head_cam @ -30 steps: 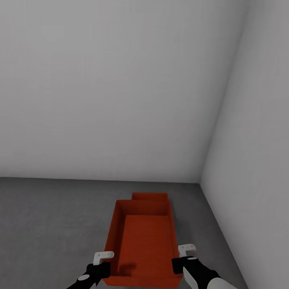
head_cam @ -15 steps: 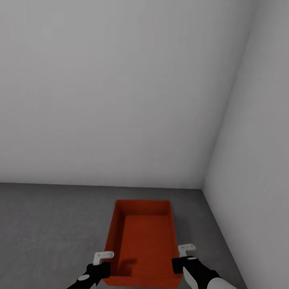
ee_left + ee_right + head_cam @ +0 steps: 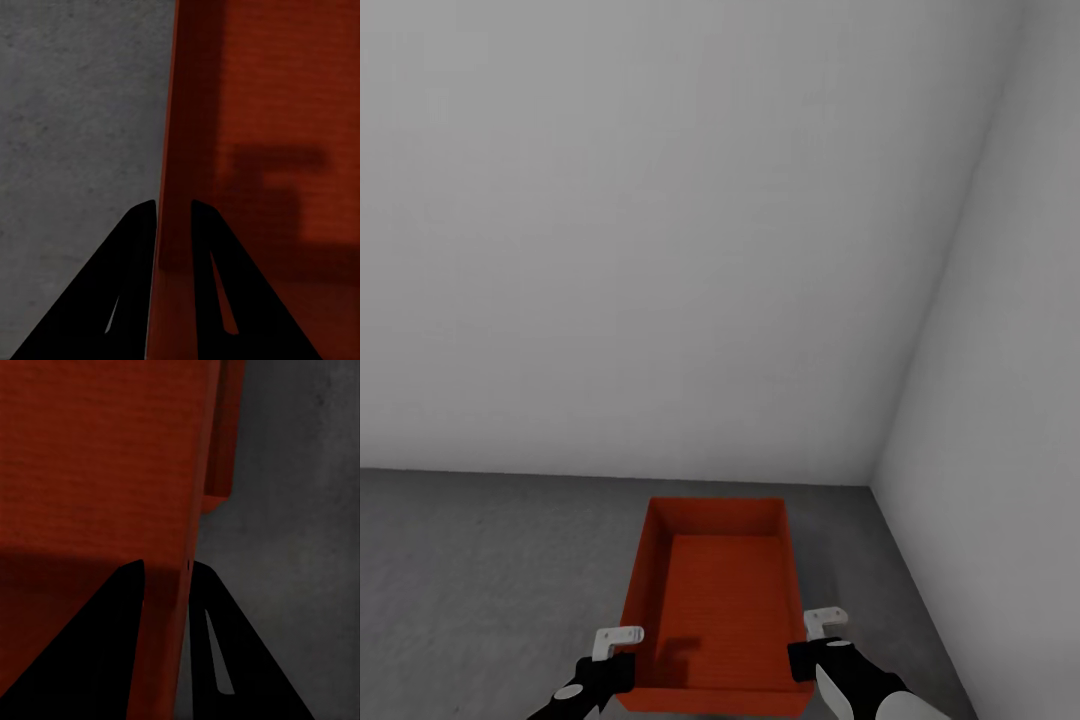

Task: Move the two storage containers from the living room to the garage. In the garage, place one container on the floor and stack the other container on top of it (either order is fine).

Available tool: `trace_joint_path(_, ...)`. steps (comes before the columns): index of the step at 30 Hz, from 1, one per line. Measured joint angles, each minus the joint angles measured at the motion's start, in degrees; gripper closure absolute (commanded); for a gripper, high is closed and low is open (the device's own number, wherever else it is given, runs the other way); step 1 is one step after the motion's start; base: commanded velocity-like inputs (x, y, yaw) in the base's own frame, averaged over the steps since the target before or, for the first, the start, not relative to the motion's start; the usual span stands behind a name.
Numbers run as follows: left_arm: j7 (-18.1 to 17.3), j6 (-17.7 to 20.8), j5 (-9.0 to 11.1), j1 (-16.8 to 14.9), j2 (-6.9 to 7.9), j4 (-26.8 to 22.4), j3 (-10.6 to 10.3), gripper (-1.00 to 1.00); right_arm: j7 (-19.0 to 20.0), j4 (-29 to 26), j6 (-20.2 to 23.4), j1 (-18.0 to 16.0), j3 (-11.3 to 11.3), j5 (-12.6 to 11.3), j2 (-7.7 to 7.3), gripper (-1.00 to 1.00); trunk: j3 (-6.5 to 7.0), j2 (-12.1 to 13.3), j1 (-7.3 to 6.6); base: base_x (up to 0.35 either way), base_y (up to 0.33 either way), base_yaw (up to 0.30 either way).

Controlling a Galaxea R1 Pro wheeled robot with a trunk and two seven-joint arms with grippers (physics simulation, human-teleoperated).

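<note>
Two white walls (image 3: 660,230) meet in a garage corner above grey concrete floor (image 3: 480,580). One red bin (image 3: 715,600) hangs near that corner, carried by both arms, probably to keep it level for stacking. Right wrist view shows a second bin (image 3: 225,450) edge lower down, beyond the held wall, so likely the carried one is over it; contact can't be judged. Left gripper (image 3: 174,214) fingers pinch the bin's left wall, nearly closed on it. Right gripper (image 3: 166,574) fingers clamp the right wall the same way. Opposite-wall grips stop tilt.
</note>
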Motion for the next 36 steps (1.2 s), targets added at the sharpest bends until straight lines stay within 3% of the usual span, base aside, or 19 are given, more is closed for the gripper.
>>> trace_joint_path(36, -0.07, -0.16, 0.04, 0.00, 0.01, 0.06, 0.07, 1.00, 0.02, -0.03, -0.05, 0.00, -0.03, 0.10, 0.00, 1.00, 0.00, 0.00, 0.00, 0.052, 0.001, 0.000)
